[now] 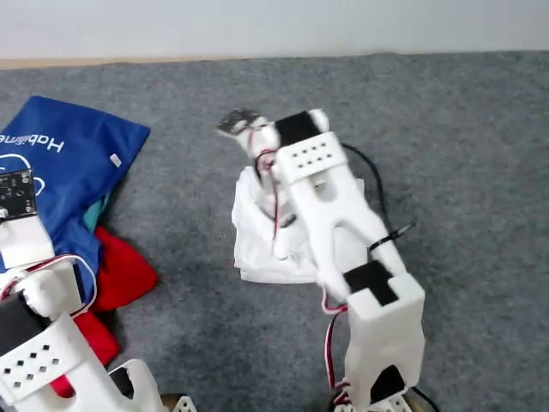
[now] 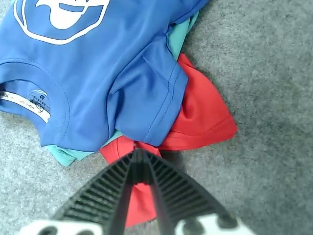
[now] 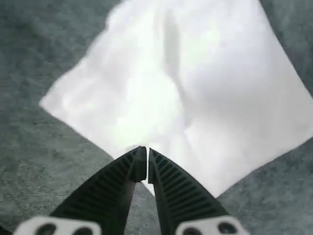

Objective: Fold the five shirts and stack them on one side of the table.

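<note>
Overhead, the right arm (image 1: pixel 326 197) stands over a rumpled, partly folded white fabric shirt (image 1: pixel 257 257) mid-table on the grey carpeted tabletop (image 1: pixel 455 154). A blue printed shirt (image 1: pixel 77 163), a teal shirt (image 1: pixel 96 210) and a red shirt (image 1: pixel 124 275) lie heaped by the left arm (image 1: pixel 43 360).

At the left wrist, the left gripper (image 2: pixel 140 155) hangs just above the red shirt, jaws pressed together and empty.

At the right wrist, the right gripper (image 3: pixel 143 151) is likewise closed at the white shirt's border, with the edge held. It probably should keep that edge pinched, then lift before folding, so the cloth is not dragged.
</note>
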Controlling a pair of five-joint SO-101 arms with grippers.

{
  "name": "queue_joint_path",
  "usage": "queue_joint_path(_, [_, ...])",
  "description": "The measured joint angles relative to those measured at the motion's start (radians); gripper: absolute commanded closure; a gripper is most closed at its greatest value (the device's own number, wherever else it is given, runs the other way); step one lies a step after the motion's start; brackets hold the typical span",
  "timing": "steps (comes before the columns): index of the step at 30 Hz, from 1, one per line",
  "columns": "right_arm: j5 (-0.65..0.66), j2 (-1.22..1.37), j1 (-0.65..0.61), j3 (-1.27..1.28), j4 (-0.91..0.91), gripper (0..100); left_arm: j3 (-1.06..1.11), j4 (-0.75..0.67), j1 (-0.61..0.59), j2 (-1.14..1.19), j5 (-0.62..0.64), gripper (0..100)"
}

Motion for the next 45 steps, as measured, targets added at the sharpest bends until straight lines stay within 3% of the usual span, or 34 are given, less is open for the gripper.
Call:
queue_joint_path(4, [0.000,0.071,0.072,0.000,0.000,99.0,0.000,0.000,0.000,0.000,0.000,100])
queue_joint_path(11, [0.000,0.192,0.074,0.000,0.000,99.0,0.000,0.000,0.000,0.000,0.000,100])
queue_joint_path(21, [-0.002,0.186,-0.193,0.002,0.000,99.0,0.000,0.000,0.000,0.000,0.000,100])
queue_joint_path(26, [-0.026,0.089,-0.269,0.002,0.000,99.0,0.000,0.000,0.000,0.000,0.000,100])
queue_joint_path(37, [-0.028,0.043,-0.130,0.002,-0.002,99.0,0.000,0.000,0.000,0.000,0.000,100])
queue_joint_path(45, [-0.034,0.107,-0.138,0.002,-0.008,99.0,0.000,0.000,0.000,0.000,0.000,100])
